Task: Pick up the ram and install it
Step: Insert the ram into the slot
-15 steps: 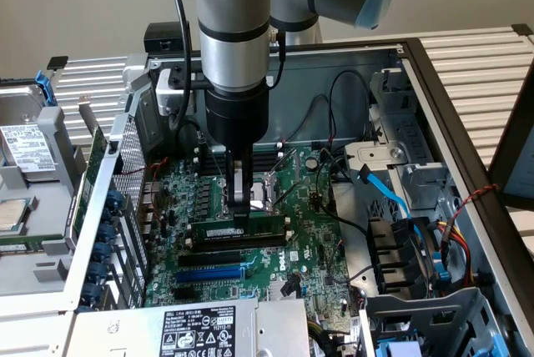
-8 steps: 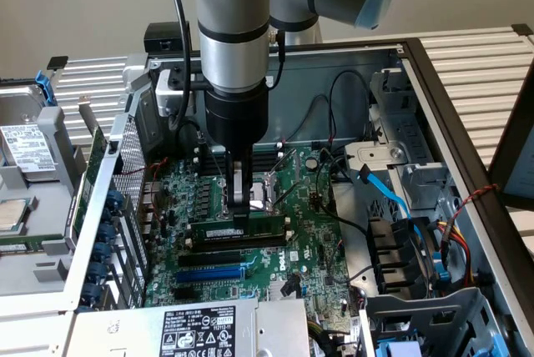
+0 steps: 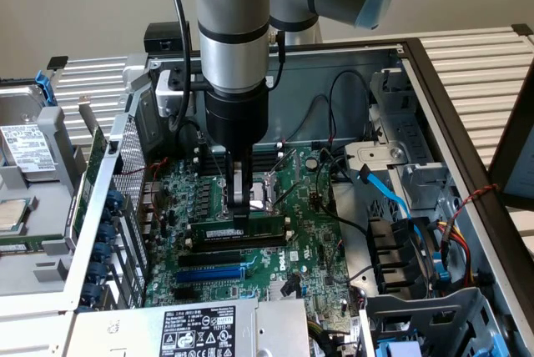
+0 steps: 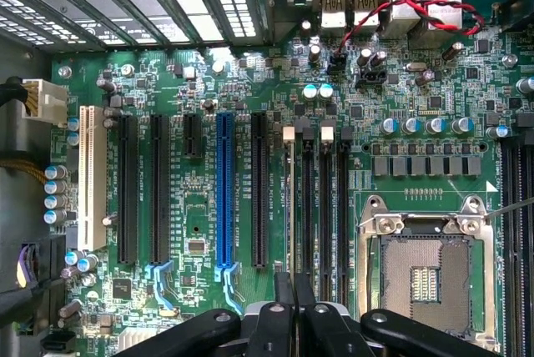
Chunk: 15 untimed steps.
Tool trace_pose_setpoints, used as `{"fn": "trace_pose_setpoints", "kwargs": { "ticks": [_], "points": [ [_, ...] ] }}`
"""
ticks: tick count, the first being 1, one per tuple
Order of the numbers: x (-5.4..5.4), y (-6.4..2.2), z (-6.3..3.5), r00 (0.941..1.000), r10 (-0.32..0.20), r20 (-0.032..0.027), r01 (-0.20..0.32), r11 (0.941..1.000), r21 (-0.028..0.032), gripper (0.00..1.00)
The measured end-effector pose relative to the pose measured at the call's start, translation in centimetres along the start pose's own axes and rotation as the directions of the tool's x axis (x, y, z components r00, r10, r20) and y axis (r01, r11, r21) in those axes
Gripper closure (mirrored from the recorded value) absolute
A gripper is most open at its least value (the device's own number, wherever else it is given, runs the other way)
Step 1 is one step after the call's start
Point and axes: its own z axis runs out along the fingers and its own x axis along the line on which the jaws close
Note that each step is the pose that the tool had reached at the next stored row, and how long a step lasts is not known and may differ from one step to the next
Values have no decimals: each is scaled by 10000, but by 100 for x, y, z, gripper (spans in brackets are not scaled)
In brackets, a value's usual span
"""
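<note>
The ram [image 3: 250,227], a long green stick with a white label, lies lengthwise just over the black memory slots [image 3: 229,243] on the motherboard [image 3: 309,248]. My gripper [image 3: 240,212] comes straight down on its middle, fingers shut on its top edge. Whether the stick is seated in a slot I cannot tell. In the wrist view the gripper [image 4: 294,289] shows with the ram [image 4: 289,207] edge-on as a thin line running away from the fingers. It lines up with the first of the black memory slots [image 4: 325,198], between the long blue slot [image 4: 224,190] and the empty CPU socket [image 4: 425,265].
The board sits inside an open metal PC case [image 3: 434,98]. Black and blue cables [image 3: 388,194] crowd the exterior view's right. A labelled power supply [image 3: 196,332] is at the front and a parts tray [image 3: 33,173] at the left. The CPU socket [image 3: 267,186] lies just behind the gripper.
</note>
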Motion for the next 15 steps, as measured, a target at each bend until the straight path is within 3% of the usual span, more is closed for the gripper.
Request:
{"fn": "trace_pose_setpoints", "kwargs": {
  "ticks": [2, 15],
  "points": [
    [-1, -2, 0, 10000, -1, 2, 1, 10000, -25, 88],
    [1, -6, 10, 10000, -2, 14, 2, 10000, -29, 88]
  ]
}}
